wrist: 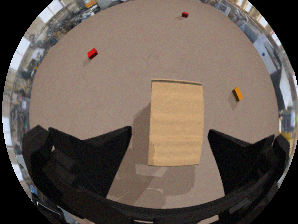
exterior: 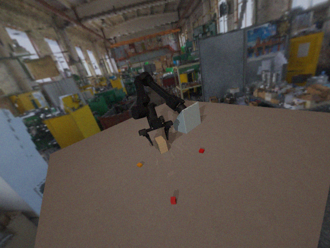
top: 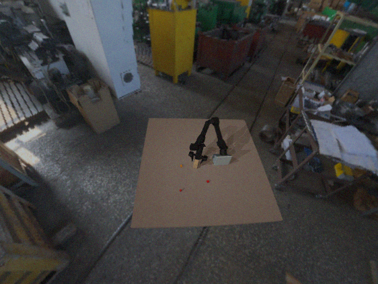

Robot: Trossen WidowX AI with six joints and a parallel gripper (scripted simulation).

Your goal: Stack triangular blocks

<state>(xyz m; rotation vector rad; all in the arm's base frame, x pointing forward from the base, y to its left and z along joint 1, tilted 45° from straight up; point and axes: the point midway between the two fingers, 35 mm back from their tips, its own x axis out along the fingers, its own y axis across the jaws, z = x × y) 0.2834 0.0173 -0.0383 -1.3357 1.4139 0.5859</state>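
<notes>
A tan wooden block [top: 196, 165] [exterior: 162, 147] [wrist: 176, 115] sits on the brown table [top: 235, 202] [exterior: 249, 191]. No second wooden block shows apart from it. I cannot make out the seam between two triangular blocks, nor whether their ends are even. A thin darker strip shows along its far edge in the wrist view. My gripper [top: 198, 160] [exterior: 160, 142] [wrist: 172, 132] is open, pointing down, with one finger on each side of the block. Gaps show beside both fingertips in the wrist view, the right one narrower. Nothing is held.
A large pale grey block [top: 222, 159] [exterior: 192, 119] with a slanted side stands by the arm's base. A small orange block [top: 181, 165] [exterior: 140, 164] [wrist: 237, 94] and two small red blocks, one nearer [top: 208, 181] [exterior: 201, 150] [wrist: 92, 53] and one farther [top: 180, 190] [exterior: 173, 200] [wrist: 185, 15], lie apart.
</notes>
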